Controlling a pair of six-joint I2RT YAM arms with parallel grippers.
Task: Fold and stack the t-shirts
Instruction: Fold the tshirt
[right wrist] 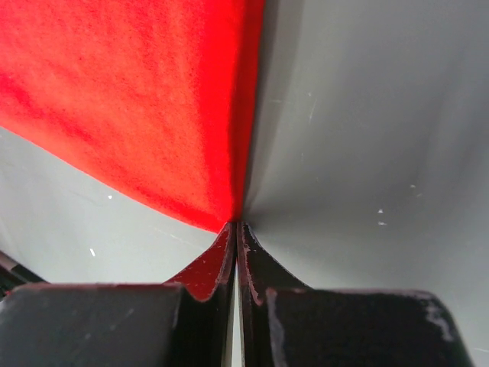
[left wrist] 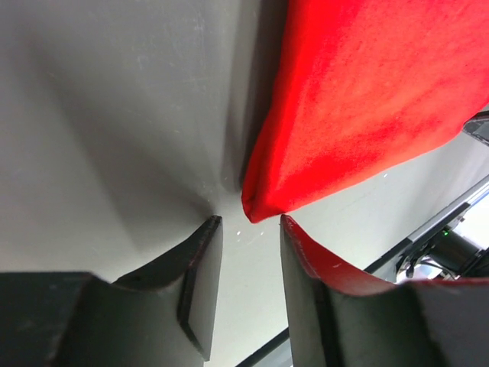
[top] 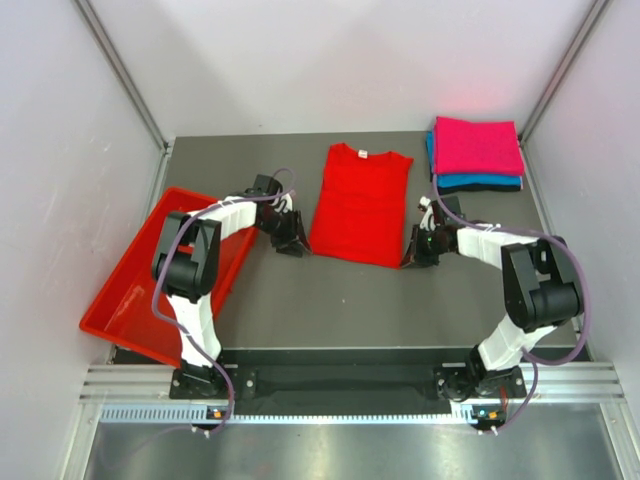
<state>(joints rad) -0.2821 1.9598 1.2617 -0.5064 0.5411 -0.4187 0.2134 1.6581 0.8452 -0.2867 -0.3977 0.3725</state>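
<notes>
A bright red t-shirt [top: 360,205] lies flat at mid-table with its sleeves folded in and its collar at the far end. My left gripper [top: 293,243] sits at the shirt's near left corner, open. In the left wrist view that corner of the shirt [left wrist: 367,99] lies just ahead of the gripper [left wrist: 250,222], with no cloth between the pads. My right gripper [top: 416,256] is at the near right corner. In the right wrist view the gripper [right wrist: 237,224] is shut, pinching the tip of the red cloth [right wrist: 137,99].
At the back right, a folded magenta-pink shirt [top: 478,147] lies on a folded teal-blue one [top: 480,183]. A rigid red tray [top: 130,300] sits at the left edge beside the left arm. Grey walls close in both sides.
</notes>
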